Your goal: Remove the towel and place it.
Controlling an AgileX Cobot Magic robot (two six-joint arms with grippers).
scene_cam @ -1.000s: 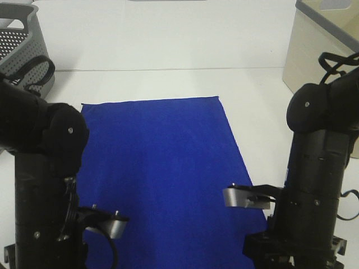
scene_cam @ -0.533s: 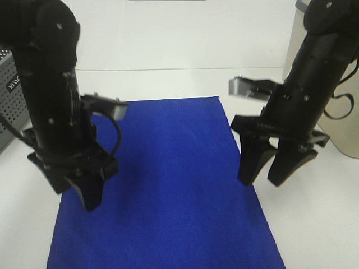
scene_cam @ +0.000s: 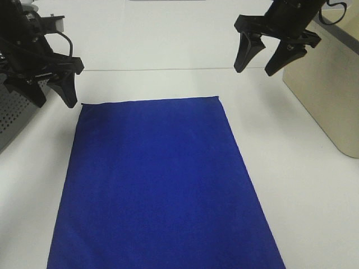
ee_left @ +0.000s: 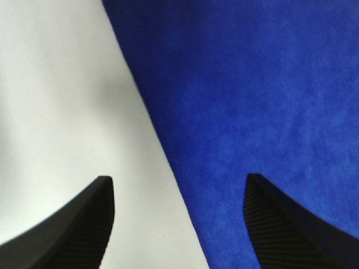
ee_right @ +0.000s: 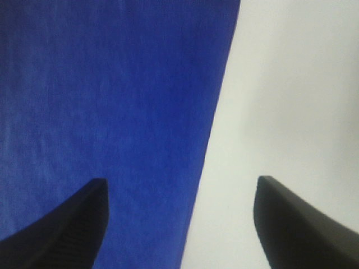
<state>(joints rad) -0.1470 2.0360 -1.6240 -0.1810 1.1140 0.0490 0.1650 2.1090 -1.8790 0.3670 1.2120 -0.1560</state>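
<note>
The royal-blue towel [scene_cam: 160, 185] lies flat and spread out on the white table, with its near end cut off by the frame. My left gripper [scene_cam: 54, 102] is open and empty, hovering by the towel's far left corner. In the left wrist view the towel [ee_left: 252, 101] has its edge running between the open fingers of the gripper [ee_left: 176, 179]. My right gripper [scene_cam: 256, 71] is open and empty, held above the table past the towel's far right corner. In the right wrist view the towel [ee_right: 112, 101] has its edge between the fingers of the gripper [ee_right: 179, 180]. No label shows.
A grey perforated basket [scene_cam: 8, 120] stands at the left edge, behind my left arm. A beige container [scene_cam: 331, 95] stands at the right edge, next to my right arm. White table [scene_cam: 168, 50] stretches beyond the towel.
Both arms have swung from the near end of the towel to its far end. The grippers stay open. The towel has not moved.
</note>
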